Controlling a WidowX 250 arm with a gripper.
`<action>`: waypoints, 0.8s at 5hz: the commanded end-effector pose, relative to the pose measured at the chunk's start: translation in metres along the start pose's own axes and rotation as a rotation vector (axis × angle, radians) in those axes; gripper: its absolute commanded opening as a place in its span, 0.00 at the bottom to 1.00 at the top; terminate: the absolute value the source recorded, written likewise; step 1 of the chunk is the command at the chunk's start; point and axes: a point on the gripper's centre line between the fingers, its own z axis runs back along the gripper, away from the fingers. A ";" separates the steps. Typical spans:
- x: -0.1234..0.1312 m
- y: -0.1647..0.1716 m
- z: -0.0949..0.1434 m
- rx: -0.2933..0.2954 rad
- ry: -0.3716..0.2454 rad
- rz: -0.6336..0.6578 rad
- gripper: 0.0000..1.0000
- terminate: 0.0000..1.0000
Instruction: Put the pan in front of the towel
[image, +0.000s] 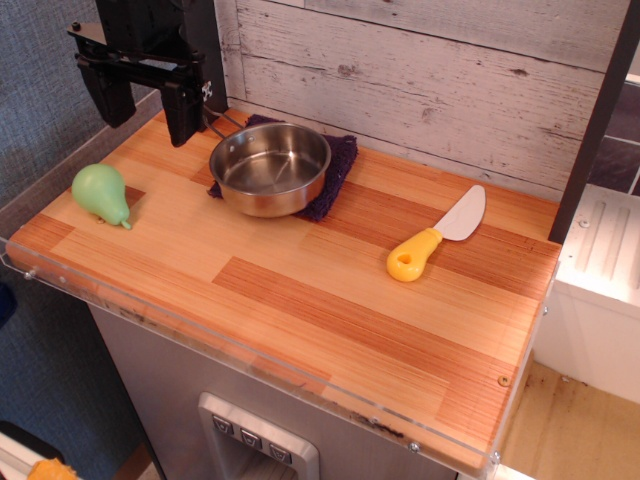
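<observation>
The small round shiny steel pan (270, 168) sits on the dark purple knitted towel (340, 160), wire handle pointing to 10 o'clock. The black gripper (147, 108) hangs there, its 2 fingers (183, 112) spread apart, empty. A green pear (101, 193) lies at 9 o'clock, a yellow-handled knife (436, 234) at 4.

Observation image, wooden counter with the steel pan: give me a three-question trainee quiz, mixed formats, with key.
1. True or false: the small round stainless-steel pan rests on the dark purple knitted towel.
2. Which lies nearest the counter's left edge? A) the white-bladed toy knife with yellow handle B) the green plastic pear C) the pan
3. Fill in: the black gripper hovers beside the pan's thin wire ____, jaws apart.

Key: 1 true; 2 B; 3 handle.
</observation>
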 end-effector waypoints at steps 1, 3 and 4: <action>0.000 0.000 0.000 0.000 0.000 0.000 1.00 0.00; 0.003 -0.057 -0.003 -0.029 -0.027 -0.156 1.00 0.00; 0.011 -0.084 -0.004 -0.065 -0.048 -0.238 1.00 0.00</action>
